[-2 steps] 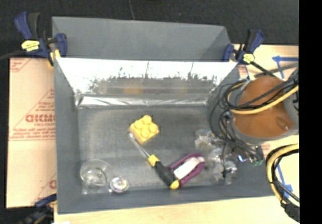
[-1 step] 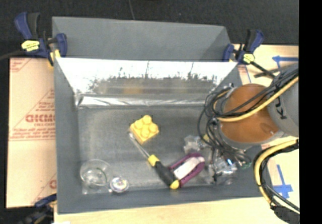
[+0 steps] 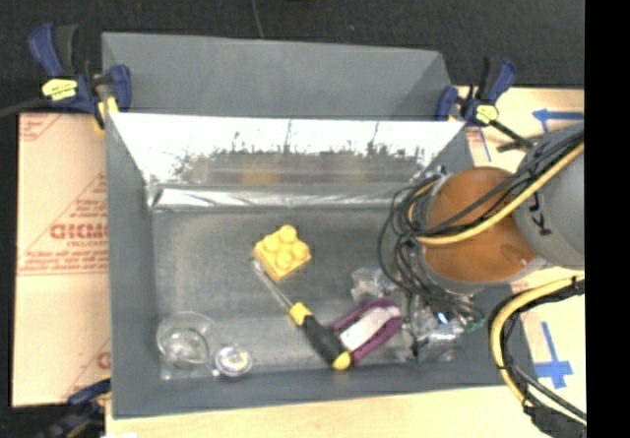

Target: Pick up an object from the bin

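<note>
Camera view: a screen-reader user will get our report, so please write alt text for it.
The arm's tool sits low at the bin's lower right, beside a purple thing and a black-and-yellow screwdriver. A yellow brick lies mid-bin; a clear cup stands at lower left.

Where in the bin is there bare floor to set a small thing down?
Bare floor lies left of the yellow block, beyond the clear cup, and between that block and the back wall. The near right is crowded, around the screwdriver, purple tool and arm.
</note>
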{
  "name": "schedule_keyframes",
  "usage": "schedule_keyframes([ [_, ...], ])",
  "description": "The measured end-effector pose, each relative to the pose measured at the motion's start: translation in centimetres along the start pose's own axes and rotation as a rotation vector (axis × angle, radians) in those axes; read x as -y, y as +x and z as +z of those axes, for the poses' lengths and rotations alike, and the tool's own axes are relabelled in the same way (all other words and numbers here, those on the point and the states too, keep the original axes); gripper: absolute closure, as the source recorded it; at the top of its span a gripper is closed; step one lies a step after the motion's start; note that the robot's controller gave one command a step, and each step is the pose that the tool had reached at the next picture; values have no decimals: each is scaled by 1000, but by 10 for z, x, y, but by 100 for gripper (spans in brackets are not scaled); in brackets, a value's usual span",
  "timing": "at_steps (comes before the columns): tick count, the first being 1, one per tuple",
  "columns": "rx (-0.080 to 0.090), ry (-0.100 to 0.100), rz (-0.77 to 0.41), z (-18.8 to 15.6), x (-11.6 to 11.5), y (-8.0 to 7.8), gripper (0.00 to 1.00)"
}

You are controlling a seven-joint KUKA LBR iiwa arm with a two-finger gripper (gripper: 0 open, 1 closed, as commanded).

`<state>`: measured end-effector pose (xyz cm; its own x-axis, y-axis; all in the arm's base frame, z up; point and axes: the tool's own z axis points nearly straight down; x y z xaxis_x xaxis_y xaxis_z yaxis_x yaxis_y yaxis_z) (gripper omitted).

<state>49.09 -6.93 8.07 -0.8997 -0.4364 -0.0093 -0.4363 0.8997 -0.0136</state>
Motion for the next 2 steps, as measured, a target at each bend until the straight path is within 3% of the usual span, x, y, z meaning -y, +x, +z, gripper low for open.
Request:
schedule_keyframes([
  [1, 0, -5, 25, 6, -12, -7, 0],
  [2, -1, -2, -179, 10, -21, -13, 100],
])
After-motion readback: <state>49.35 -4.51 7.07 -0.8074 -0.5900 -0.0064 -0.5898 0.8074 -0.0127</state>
